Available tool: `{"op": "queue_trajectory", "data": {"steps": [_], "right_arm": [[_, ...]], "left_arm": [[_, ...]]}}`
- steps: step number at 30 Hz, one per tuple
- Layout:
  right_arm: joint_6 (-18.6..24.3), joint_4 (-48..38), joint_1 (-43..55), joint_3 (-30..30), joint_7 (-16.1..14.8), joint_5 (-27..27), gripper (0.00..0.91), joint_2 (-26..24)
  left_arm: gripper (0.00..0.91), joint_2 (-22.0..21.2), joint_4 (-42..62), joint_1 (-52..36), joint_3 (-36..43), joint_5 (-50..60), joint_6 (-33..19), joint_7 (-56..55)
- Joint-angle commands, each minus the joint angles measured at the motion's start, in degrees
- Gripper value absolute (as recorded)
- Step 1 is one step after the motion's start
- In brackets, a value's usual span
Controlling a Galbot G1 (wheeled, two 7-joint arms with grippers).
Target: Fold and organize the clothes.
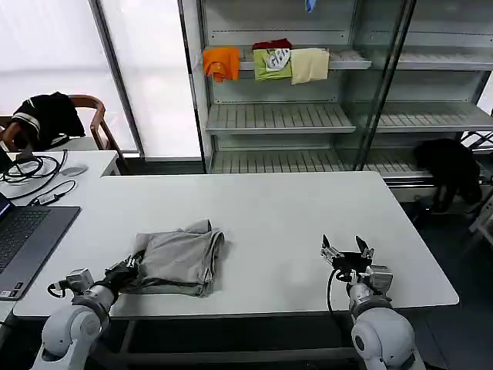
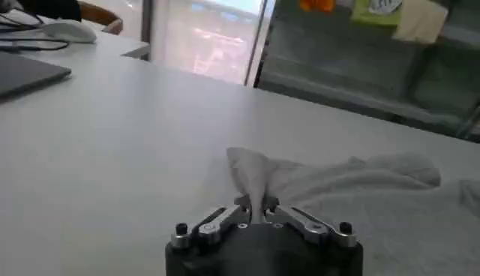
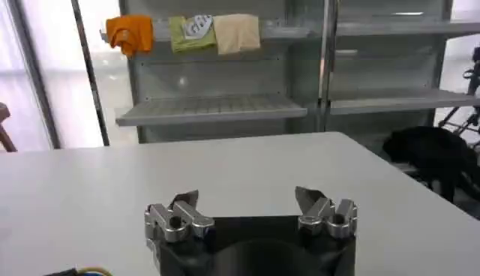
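Left gripper (image 1: 125, 269), at the table's near left, was pinched shut on a corner of the light grey shirt (image 1: 179, 260), presumably to draw that edge across for a fold. The shirt, soft matte cotton, lay in a rumpled, roughly rectangular bundle on the smooth white table (image 1: 293, 223). Right gripper (image 1: 347, 252) hovered spread wide and empty at near right, apparently waiting.
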Motion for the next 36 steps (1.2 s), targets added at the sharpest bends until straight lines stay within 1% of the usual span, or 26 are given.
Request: {"op": "queue_trajectory", "data": {"steps": [1,5,9,10,11,12,14,15,18,20,22,25,31,34,36], "right_arm": [[0.03,0.04,0.12,0.2,0.06,0.06,0.907,-0.01],[-0.05,0.06,0.29,0.29,0.1,0.16,0.907,-0.12],[-0.05,-0.03,0.28,0.09,0.14,0.17,0.907,-0.19],[-0.05,-0.03,0.28,0.02,0.13,0.18,0.907,-0.19],[-0.05,-0.03,0.29,-0.04,0.12,0.17,0.907,-0.19],[-0.07,0.03,0.33,-0.07,0.14,0.2,0.907,-0.17],[-0.14,0.17,0.35,-0.07,0.13,0.3,0.907,-0.18],[-0.13,0.19,0.35,-0.07,0.14,0.31,0.907,-0.18],[-0.16,0.44,0.1,0.02,0.14,0.43,0.907,-0.25],[-0.11,0.59,-0.21,0.07,0.16,0.44,0.907,-0.31],[-0.11,0.69,-0.43,0.15,0.19,0.39,0.907,-0.24],[-0.1,0.96,-0.72,0.15,0.22,0.31,0.907,-0.14],[-0.12,1.28,-1.38,0.32,0.25,-0.04,0.907,-0.2],[-0.15,1.31,-1.58,0.27,0.24,-0.32,0.907,-0.1],[-0.15,1.29,-1.72,0.26,0.22,-0.48,0.907,-0.03]], "left_arm": [[0.01,0.42,-0.2,-0.08,-1.42,0.05,-0.92,-0.11],[0.0,3.01,-1.28,-0.29,-4.6,-0.65,-1.01,0.22],[0.0,8.74,-1.44,-0.38,-9.94,-1.35,-0.87,1.06],[0.0,11.17,-1.14,-0.44,-11.68,-1.33,-0.87,1.17],[0.0,12.08,-0.89,-0.51,-12.6,-1.14,-0.98,1.39],[0.0,14.13,-0.16,-0.63,-14.27,-1.06,-1.12,1.77],[0.0,16.36,1.1,-0.85,-15.81,-1.06,-1.23,2.07],[0.0,18.49,2.56,-1.13,-16.79,-0.64,-1.64,2.44],[0.0,22.35,5.99,-1.82,-17.94,0.48,-2.72,3.55],[0.0,23.39,6.91,-2.09,-18.18,1.12,-2.98,3.86],[0.0,23.6,6.76,-2.11,-18.3,1.4,-3.16,4.11],[0.0,22.7,5.56,-2.0,-17.75,1.81,-3.24,4.09],[0.0,17.61,-0.55,-1.41,-14.91,2.04,-2.68,2.8],[0.0,14.85,-6.28,-0.89,-12.14,1.84,-1.7,1.26],[0.0,12.78,-9.6,-0.79,-8.6,1.39,-0.43,-0.28]]}}
